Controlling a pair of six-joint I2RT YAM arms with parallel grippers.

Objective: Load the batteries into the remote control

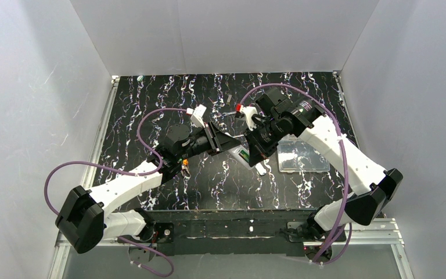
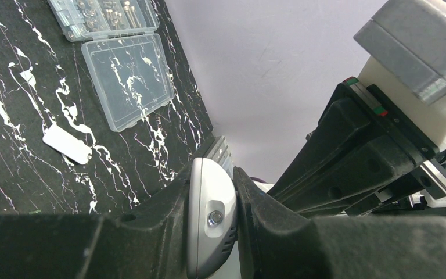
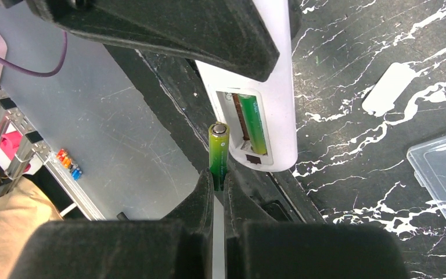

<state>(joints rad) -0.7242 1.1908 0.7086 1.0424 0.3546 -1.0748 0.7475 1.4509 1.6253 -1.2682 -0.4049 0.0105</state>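
Note:
My left gripper (image 2: 211, 186) is shut on one end of the white remote control (image 2: 212, 215), holding it above the table. In the right wrist view the remote control (image 3: 279, 99) shows its open back compartment, with one green battery (image 3: 252, 123) lying in the right slot. My right gripper (image 3: 219, 181) is shut on a second green battery (image 3: 218, 152), which stands just left of the compartment's edge, its metal tip level with the empty slot. From above, both grippers (image 1: 223, 141) (image 1: 254, 152) meet over the middle of the table at the remote control (image 1: 245, 157).
A small white cover piece (image 3: 390, 88) lies on the black marbled table to the right of the remote. A clear plastic box (image 1: 302, 156) sits beside the right arm, its lid (image 2: 129, 78) open and small parts in its tray (image 2: 104, 14). White walls enclose the table.

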